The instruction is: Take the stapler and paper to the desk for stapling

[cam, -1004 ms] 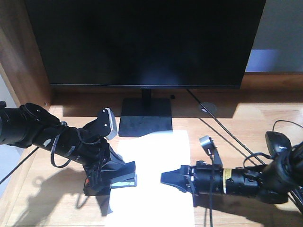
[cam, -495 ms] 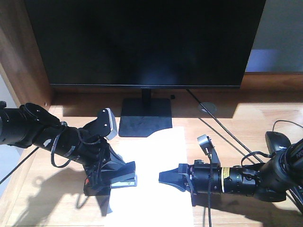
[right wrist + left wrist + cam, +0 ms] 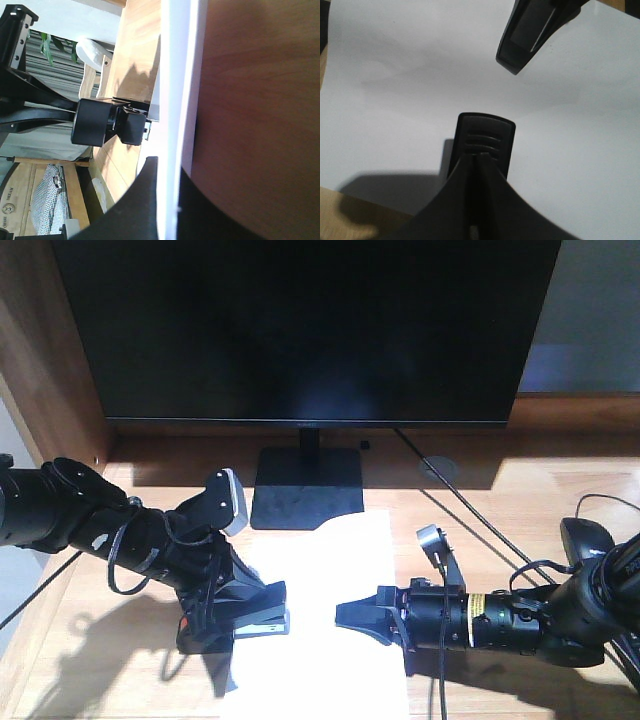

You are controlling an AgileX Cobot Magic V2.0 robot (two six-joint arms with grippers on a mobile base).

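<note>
Front-facing view: beside the black monitor stand (image 3: 305, 490), my left gripper (image 3: 262, 612) clamps the small black stapler (image 3: 262, 620) at the plain white paper sheet (image 3: 330, 640) on the light-wood desk (image 3: 520, 500), my right gripper (image 3: 352, 617) pinches its other edge; stapling remains, I judge.

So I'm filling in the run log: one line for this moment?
left gripper: shut on stapler | right gripper: shut on paper edge | paper: edge held up off desk

I see a black stapler (image 3: 255, 618) with an orange-red patch, on plain white paper (image 3: 325, 620); under it, light-wood desk (image 3: 520, 500) showing grain.
</note>
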